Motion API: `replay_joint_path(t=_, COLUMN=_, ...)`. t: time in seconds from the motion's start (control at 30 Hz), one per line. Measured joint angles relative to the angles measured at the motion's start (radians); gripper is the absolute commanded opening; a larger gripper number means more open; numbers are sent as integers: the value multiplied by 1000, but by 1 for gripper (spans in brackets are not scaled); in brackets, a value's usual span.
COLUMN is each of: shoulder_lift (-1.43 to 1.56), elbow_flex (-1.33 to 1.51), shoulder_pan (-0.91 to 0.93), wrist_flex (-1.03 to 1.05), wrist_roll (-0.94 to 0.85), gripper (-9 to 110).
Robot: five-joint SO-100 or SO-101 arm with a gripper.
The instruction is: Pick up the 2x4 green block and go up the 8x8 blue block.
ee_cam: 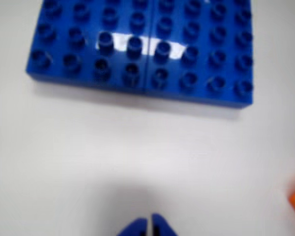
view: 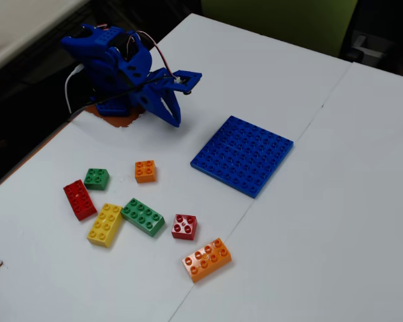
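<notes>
Seven loose bricks sat on table [view: 336,221] in fixed view. Green block [view: 142,217] lay flat among them, yellow brick [view: 105,225] just beside on left, small red brick [view: 184,227] near on right. Blue plate [view: 242,155] was off to right, well apart from green block. Gripper [view: 175,119] was folded back by arm base, clenched, nothing in it; wrist view showed tips [ee_cam: 150,227] pressed together, plate edge ahead.
</notes>
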Motion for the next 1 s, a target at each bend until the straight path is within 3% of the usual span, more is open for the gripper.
replay_joint_path(t=0.17, shoulder_lift=-183, elbow_flex=-295, shoulder_pan=-29, wrist_flex=202, wrist_roll=12, gripper=0)
replay_joint_path(t=0.37, shoulder_lift=-738, elbow_flex=-868, shoulder_pan=-8, wrist_flex=417, wrist_roll=-2, gripper=2)
replay_joint_path(t=0.53, shoulder_lift=-1178, elbow_flex=-1256, shoulder_pan=64, wrist_flex=460, wrist_roll=-40, gripper=4)
replay_joint_path(t=0.77, shoulder_lift=-1506, elbow_flex=-1528, shoulder_pan=265, wrist_flex=466, wrist_roll=-245, gripper=7)
replay_joint_path(t=1.0, shoulder_lift=-1749, elbow_flex=-1798, shoulder_pan=486, wrist_flex=497, wrist_roll=-545, gripper=19)
